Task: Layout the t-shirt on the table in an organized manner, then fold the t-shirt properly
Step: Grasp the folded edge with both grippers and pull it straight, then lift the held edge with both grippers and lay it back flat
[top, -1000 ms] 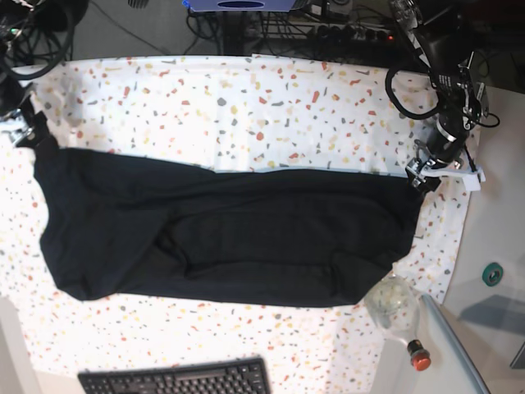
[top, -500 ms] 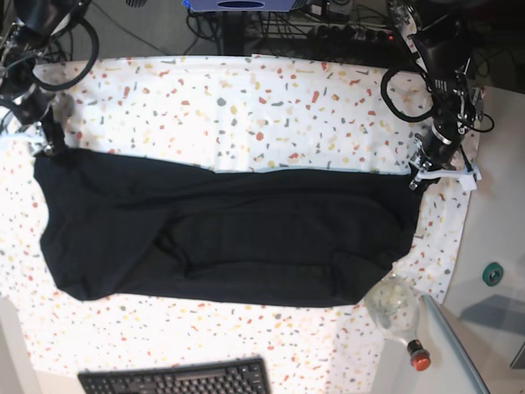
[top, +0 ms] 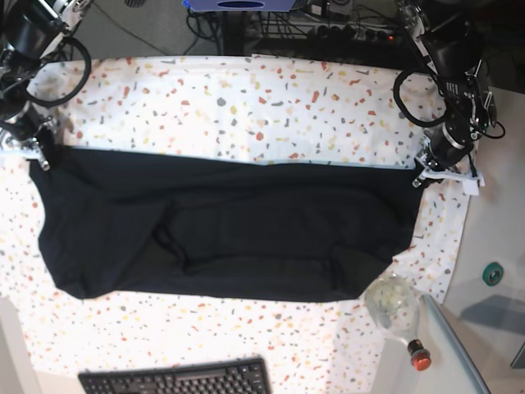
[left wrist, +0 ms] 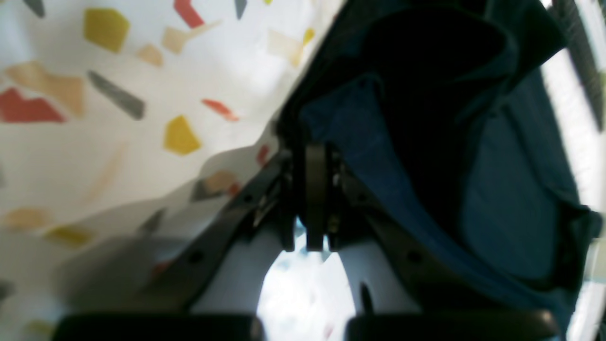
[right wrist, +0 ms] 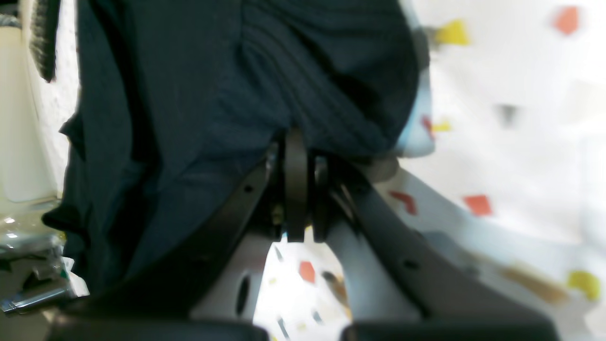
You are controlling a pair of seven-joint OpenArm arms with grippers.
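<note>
Black fabric of the t-shirt (top: 221, 226) is being drawn taut along its far hem, which now runs straighter than a second ago. Its corners are being clenched by the left gripper (top: 422, 174) and right gripper (top: 34, 150), both newly closed. Its long axis is lying between the table's (top: 246, 98) side edges, mid-surface; spreading appears under way.

You had open table (top: 246, 107) along the far side beyond the t-shirt (top: 221, 230), and a narrower bare strip on the near side. The keyboard (top: 176, 379) blocked the near edge toward the middle. A glass bottle (top: 398, 316) lay at the shirt's near corner on the left arm's side, restricting passage there.
</note>
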